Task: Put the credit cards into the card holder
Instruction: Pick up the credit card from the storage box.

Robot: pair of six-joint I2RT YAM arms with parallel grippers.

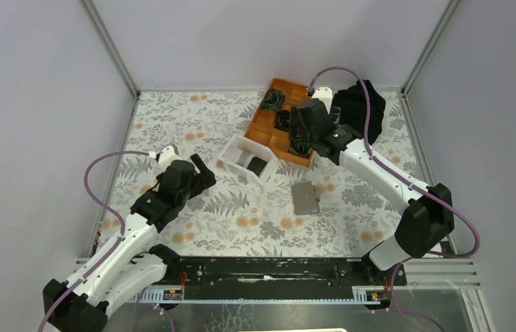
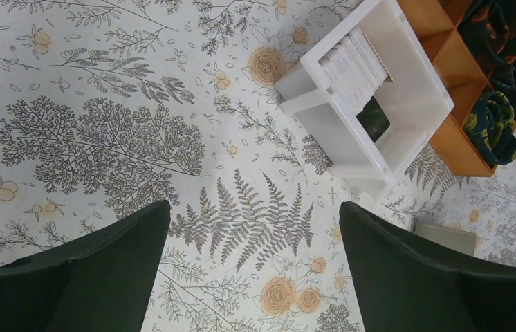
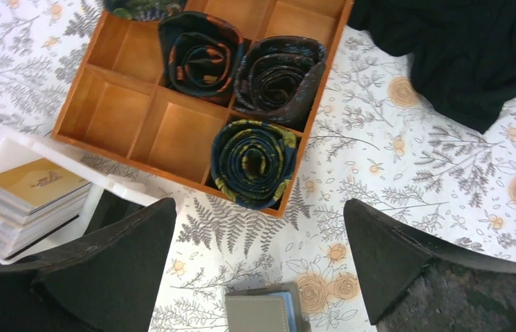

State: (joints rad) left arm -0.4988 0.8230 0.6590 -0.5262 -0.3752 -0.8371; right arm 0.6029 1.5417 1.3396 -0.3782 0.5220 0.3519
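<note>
First, card holder [image 1: 305, 198]: flat grey case lying on the table [image 1: 193, 117], nearest the arm bases, nothing touching it. Looks closed from above. Blue sliver at one edge in the right wrist view, card or lining impossible to tell. Probably needs opening and pinning before any card goes in.
Left gripper [image 2: 255, 207]: fingers spread wide, holding nothing, hovering over bare table just short of the white box [image 2: 414, 90]. Judged the better placed of the two for the pick.
White box: one open compartment, standing between the left gripper and the orange tray [image 3: 113, 117], just beside the tray's near corner; touching or not, hard to say.
Credit cards [image 3: 34, 183]: stacked in the white box, tan-gold on top. Something dark beside them, too shadowed to name. Come down square over the stack, close on the top card's edges only, lift straight up clear of the walls to avoid dragging the rest or tipping the box.
Right gripper [image 3: 259, 204]: likewise wide open and empty, poised above the tray's near edge, card holder low in its view. Likely better used to steady the holder than to reach for cards.
Orange tray: gridded, rolled ties [image 3: 252, 155] in several cells; leave alone.
Black cloth [image 3: 463, 48]: heaped beyond the tray at the far right; no part in this step.
</note>
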